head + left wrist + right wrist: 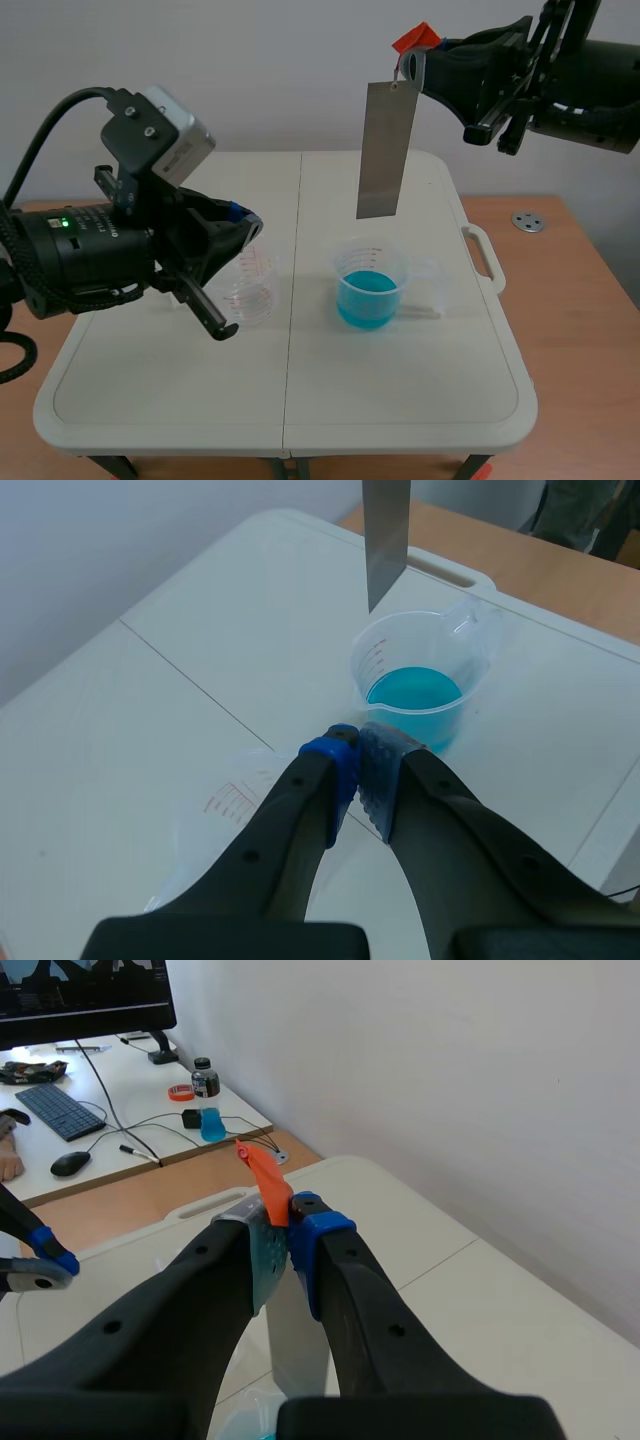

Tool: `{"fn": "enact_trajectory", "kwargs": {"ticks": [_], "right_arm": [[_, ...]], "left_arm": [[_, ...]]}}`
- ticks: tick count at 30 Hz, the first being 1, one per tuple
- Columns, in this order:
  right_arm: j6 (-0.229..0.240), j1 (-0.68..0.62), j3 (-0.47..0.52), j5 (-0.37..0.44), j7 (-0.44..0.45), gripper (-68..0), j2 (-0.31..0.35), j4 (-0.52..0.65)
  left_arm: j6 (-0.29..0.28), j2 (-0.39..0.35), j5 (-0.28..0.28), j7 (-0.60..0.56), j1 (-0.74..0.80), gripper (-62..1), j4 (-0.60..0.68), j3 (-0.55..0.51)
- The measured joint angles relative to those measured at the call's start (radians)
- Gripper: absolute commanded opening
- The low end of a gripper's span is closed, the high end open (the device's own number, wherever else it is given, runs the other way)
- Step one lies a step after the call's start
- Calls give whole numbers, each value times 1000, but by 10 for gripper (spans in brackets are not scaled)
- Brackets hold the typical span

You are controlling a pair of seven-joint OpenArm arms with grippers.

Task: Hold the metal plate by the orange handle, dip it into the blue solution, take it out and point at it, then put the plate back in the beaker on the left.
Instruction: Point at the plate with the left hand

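The white surface carries the beaker of blue solution. Left of that beaker the left hand hovers, fingers pressed together on nothing. High above the beaker, the right hand holds the metal plate upright, its lower edge clear of the rim. An empty beaker stands left of the blue one. The right hand's fingers clamp the orange handle.

The left arm and right arm have matte black housings. The left arm carries a silver-grey camera block, a black cable and a green indicator light. Finger pads are dotted, blue or grey. Each finger shows recessed screw holes.
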Motion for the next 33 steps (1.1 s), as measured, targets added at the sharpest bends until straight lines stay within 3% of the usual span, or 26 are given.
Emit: {"fn": "enact_trajectory", "kwargs": {"ticks": [8,20,33], "right_arm": [[0,0,19,0,0,-660,0,0],[0,0,19,0,0,-660,0,0],[0,0,19,0,0,-660,0,0]], "left_arm": [[0,127,109,7,-127,-582,-174,51],[0,243,194,15,-235,-582,-346,56],[0,253,194,14,-303,-582,-386,106]]}}
